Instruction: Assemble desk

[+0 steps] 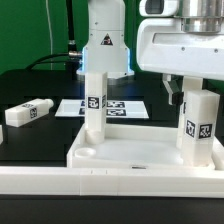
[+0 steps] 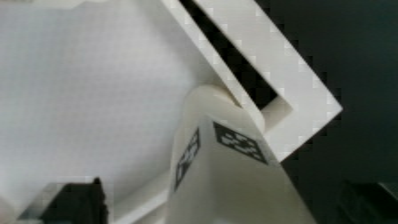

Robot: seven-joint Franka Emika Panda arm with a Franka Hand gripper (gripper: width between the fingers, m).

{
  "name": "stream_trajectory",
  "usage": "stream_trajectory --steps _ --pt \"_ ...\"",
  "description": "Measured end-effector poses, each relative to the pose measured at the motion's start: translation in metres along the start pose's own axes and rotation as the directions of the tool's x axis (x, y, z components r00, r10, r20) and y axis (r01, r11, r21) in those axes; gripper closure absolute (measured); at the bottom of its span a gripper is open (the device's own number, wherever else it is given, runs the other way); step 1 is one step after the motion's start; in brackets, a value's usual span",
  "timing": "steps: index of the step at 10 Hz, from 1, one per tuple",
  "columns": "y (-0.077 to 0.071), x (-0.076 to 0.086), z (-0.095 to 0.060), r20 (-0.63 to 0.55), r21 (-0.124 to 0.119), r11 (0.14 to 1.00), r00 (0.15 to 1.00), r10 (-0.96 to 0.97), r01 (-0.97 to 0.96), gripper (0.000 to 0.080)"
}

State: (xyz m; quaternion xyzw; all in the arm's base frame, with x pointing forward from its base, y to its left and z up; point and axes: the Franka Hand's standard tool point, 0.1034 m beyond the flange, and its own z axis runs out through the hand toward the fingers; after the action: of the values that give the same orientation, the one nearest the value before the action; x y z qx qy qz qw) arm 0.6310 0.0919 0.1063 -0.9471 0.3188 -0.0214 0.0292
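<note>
The desk's white tabletop (image 1: 120,152) lies upside down with its raised rim up. Three white tagged legs stand upright in its corner sockets, one on the exterior view's left (image 1: 94,105) and two on its right (image 1: 198,125). My gripper (image 1: 193,90) hangs just over the top of a right leg, open, with a dark finger (image 1: 177,97) beside the leg and off it. In the wrist view that leg (image 2: 231,150) rises between my gripper's (image 2: 222,208) spread fingers (image 2: 71,205), with a gap showing at its side. The tabletop (image 2: 89,80) fills the space behind it.
A fourth white leg (image 1: 27,112) lies loose on the black table at the exterior view's left. The marker board (image 1: 125,105) lies flat behind the tabletop, in front of the robot's base (image 1: 105,45). A long white rail (image 1: 110,190) runs along the front.
</note>
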Motion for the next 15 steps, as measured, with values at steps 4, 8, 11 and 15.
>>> stream_trajectory --steps 4,8,11,15 --pt "0.0012 0.0044 -0.0034 -0.007 0.004 0.939 0.939 -0.345 0.345 0.0151" --pt "-0.0019 0.0028 -0.0062 -0.014 -0.014 0.837 0.837 -0.547 0.547 0.0151" --pt "-0.0012 0.0026 -0.0057 -0.009 -0.027 0.732 0.732 -0.681 0.681 0.0278" --pt "-0.0003 0.0033 -0.0053 -0.009 -0.027 0.750 0.750 -0.661 0.660 0.0511"
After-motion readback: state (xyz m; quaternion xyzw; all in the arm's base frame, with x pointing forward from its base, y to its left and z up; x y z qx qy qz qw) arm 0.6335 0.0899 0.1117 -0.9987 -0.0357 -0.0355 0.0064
